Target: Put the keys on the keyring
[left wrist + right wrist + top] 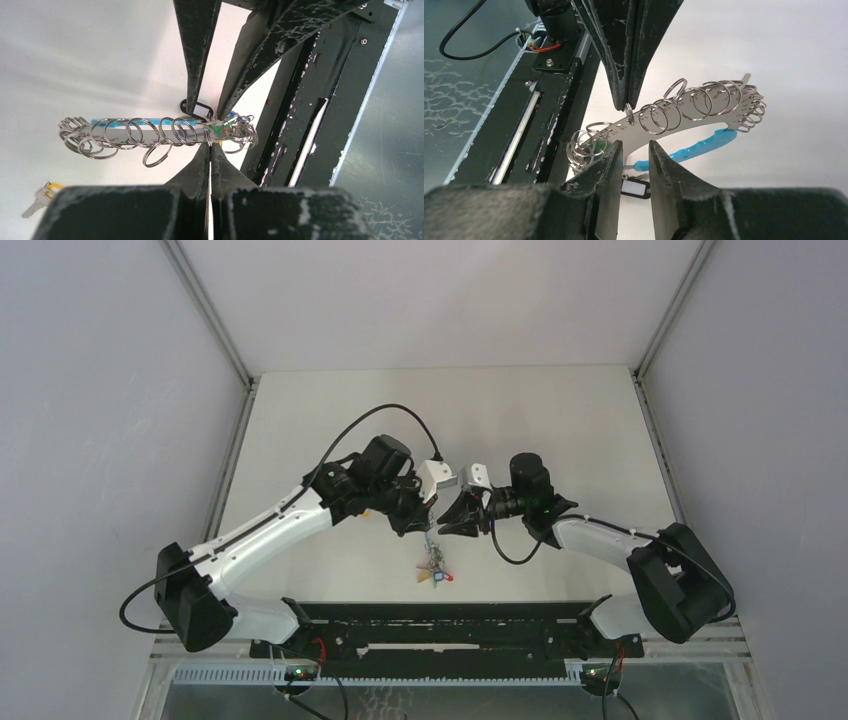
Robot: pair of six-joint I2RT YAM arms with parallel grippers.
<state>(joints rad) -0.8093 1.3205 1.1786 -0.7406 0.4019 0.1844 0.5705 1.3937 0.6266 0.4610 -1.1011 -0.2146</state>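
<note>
Left gripper: my left gripper point(210, 147) is closed tight, its tips pinching a small split ring on the grey metal band of the keyring point(676, 127), which appears to hang clear of the table point(75, 60).
Right gripper: my right gripper point(634, 150) meets the left tip to tip. Its jaws are partly apart around the band's near end, and I see nothing pinched between them.
Keyring: it curves away sideways from my left fingertips, strung with split rings point(150, 132), with a blue band point(704, 145) running along it.
Green-headed key: the green-headed key point(220, 129) sits in the crowd of rings right at my left fingertips, between both grippers. I cannot tell whether it is threaded.
Yellow-headed key: the yellow-headed key point(42, 196) lies flat on the table, well apart from both grippers.
Step in hand: I judge it to be handing the keyring over from my left gripper to my right.
Doing it well: I should hold the left pinch firm so the band cannot swing. The right should close on the band between its jaws before the left lets go.
Risk: a white tag point(634, 187) dangles just beside my right fingertips and is easy to grab by mistake.
</note>
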